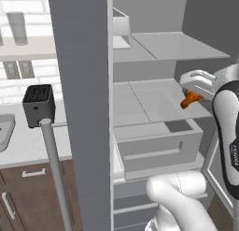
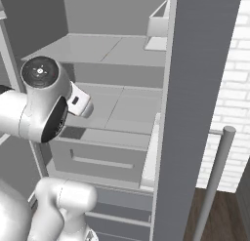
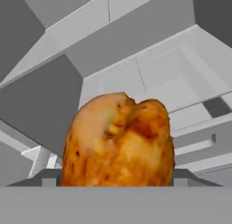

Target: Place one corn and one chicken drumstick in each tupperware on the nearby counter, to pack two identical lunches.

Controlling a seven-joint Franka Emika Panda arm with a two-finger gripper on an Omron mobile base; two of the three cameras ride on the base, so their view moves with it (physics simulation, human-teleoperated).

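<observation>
- The fridge [image 1: 84, 108] is standing open, its grey shelves [image 1: 158, 104] and drawer [image 1: 158, 148] showing.
- The table [image 1: 32, 141] is carrying a black toaster [image 1: 38, 104] to the left of the fridge door.
- The jaws [image 1: 193, 95] are in front of the middle shelf, closed around the chicken drumstick [image 3: 118, 141], which is held between them.

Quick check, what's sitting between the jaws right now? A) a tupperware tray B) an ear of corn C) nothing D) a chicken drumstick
D: the hand view has the orange-brown chicken drumstick bulging right at the gripper, and the left base view shows its orange end poking out under the hand in front of the open fridge.
</observation>
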